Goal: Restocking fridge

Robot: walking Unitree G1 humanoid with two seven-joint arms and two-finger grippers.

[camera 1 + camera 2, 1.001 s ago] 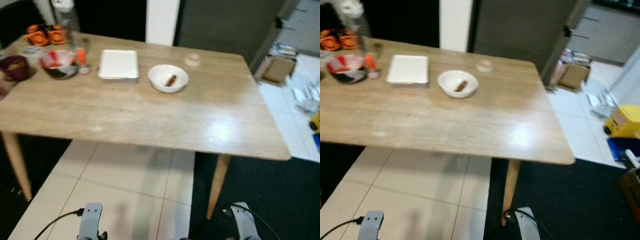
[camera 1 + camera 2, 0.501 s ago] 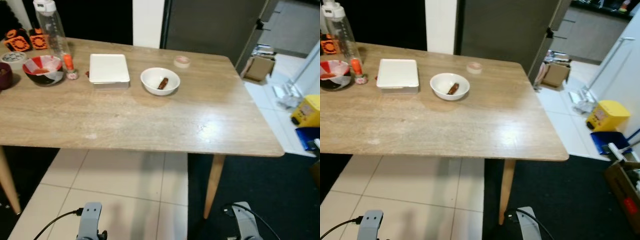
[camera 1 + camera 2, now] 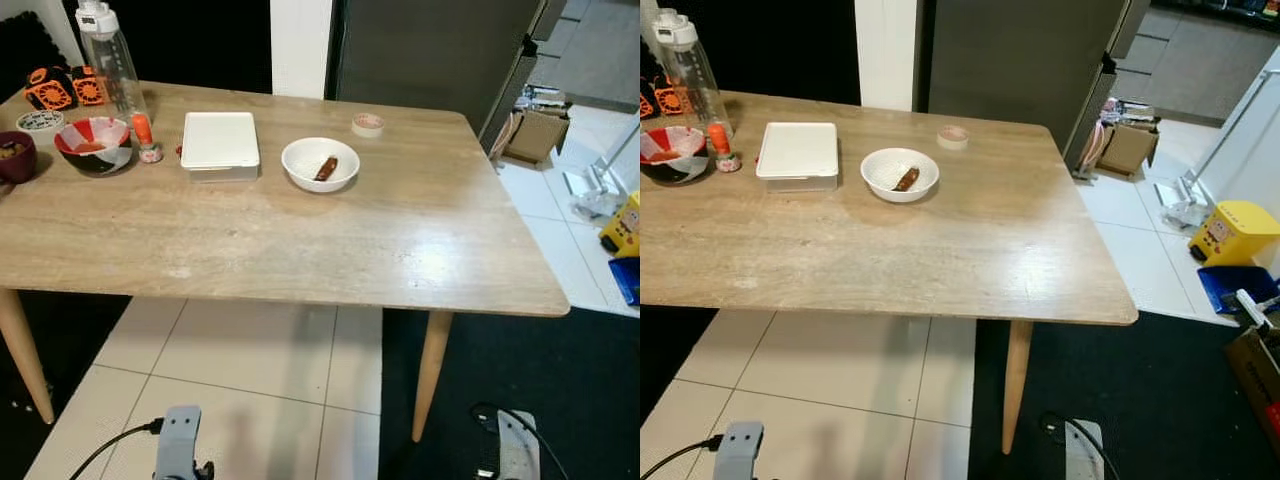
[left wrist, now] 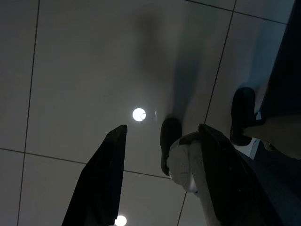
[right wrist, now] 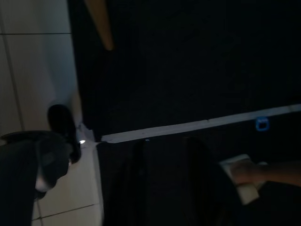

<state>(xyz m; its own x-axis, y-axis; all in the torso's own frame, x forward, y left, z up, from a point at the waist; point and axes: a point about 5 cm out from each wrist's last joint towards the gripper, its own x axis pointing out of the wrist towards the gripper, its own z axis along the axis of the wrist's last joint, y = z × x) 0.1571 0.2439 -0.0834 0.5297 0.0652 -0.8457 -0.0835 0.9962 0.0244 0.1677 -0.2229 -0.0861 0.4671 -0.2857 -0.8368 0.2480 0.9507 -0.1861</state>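
Fridge (image 3: 1010,55): tall, dark grey, flat-fronted cabinet, door shut; stands beyond the far edge of the wooden table (image 3: 300,240), well ahead of and above both grippers.

Left gripper (image 4: 162,174): hangs idle toward the tiled floor (image 4: 84,56), fingers spread wide, holding nothing.

Right gripper (image 5: 164,179): hangs over dark carpet; finger spacing cannot be told in the gloom.

Candidate stock, all far forward of the grippers: white lidded container (image 3: 219,142); white bowl (image 3: 320,163) holding a small brown piece; red-and-white bowl (image 3: 93,143); clear bottle (image 3: 110,60).

Step in hand, by judgement: approach, nothing yet picked.

Handling note: close up squarely to the table edge before raising an arm; take the lidded container level, by its sides.
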